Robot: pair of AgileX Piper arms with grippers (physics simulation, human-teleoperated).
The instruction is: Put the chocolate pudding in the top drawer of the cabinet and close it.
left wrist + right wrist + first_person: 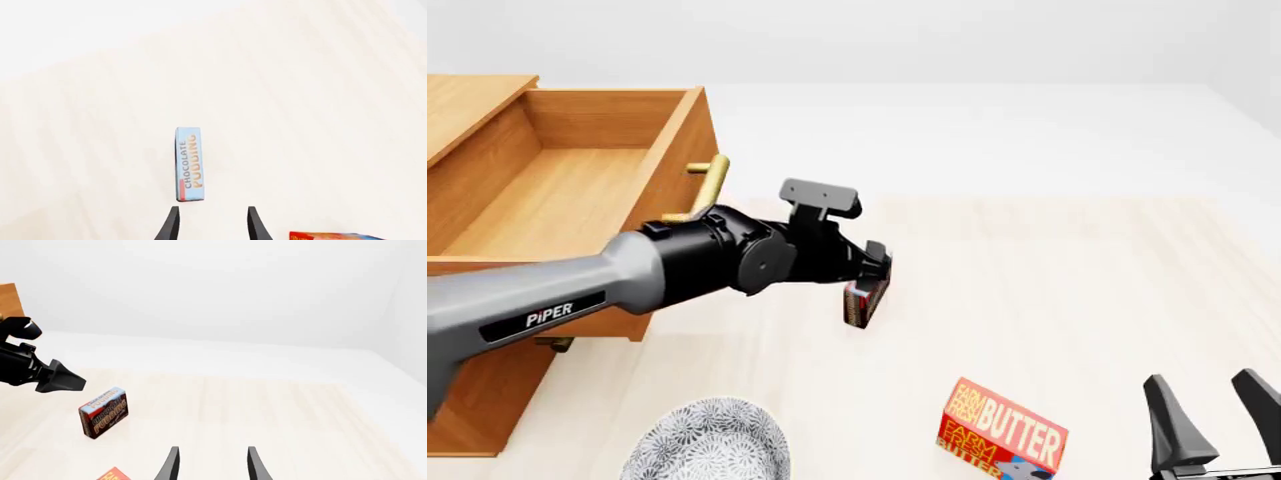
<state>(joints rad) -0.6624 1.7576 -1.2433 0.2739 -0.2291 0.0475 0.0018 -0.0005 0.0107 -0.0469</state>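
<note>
So the left gripper (878,262) is hanging over the chocolate pudding (862,304), which stands on edge on the table (1068,290), not in the drawer. In the left wrist view the two dark fingers (172,225) are spread apart with nothing between them, and the pudding box (190,164) sits just past the fingertips, a bit closer to one finger than the other, narrow light blue edge facing up. They aren't touching it as far as I can tell.

The top drawer (574,170) of the cabinet (481,390) is pulled wide open, wooden inside showing, its brass handle (707,183) just behind the left arm's wrist. The box stands well apart from it, on the side the fingers point toward.

The right gripper (1214,410) is low by the near edge, fingers also spread wide and holding nothing. From the right wrist view the pudding (103,412) is well ahead of those fingertips and off toward the left arm's side.

A butter box (1001,432) lies flat on the table between the two grippers, nearer the right one. A patterned grey bowl (710,442) sits near the cabinet's front corner.
</note>
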